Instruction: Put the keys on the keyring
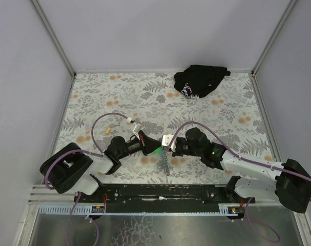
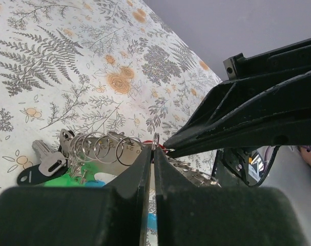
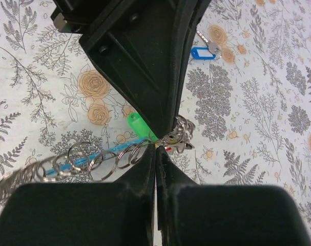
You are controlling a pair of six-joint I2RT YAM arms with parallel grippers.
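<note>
My left tool [image 2: 154, 150] and right tool [image 3: 156, 148] are clenched tip-to-tip at the keyring [image 2: 125, 149], centre of the desk [image 1: 119, 97]. A blue-tagged key [image 3: 201, 52] lies loose at one o'clock in the right wrist view, so I judge the threading unfinished.

Centre of top view blocked: left gripper [image 2: 154, 152] and right gripper [image 3: 156, 149] set tip to tip, jaws of both closed. Keyring [image 1: 165, 163] and its keys [image 2: 42, 150] held above table [image 1: 119, 97] at tips; low approach there obstructed. Cables [image 1: 110, 114] arched above both arms, centre left and centre right. Black cloth bundle [image 1: 200, 80] lodged in upper right corner. Upper left and upper centre of tabletop seen open. Passage bounded by walls [image 1: 22, 77] at left, top and right of frame.
</note>
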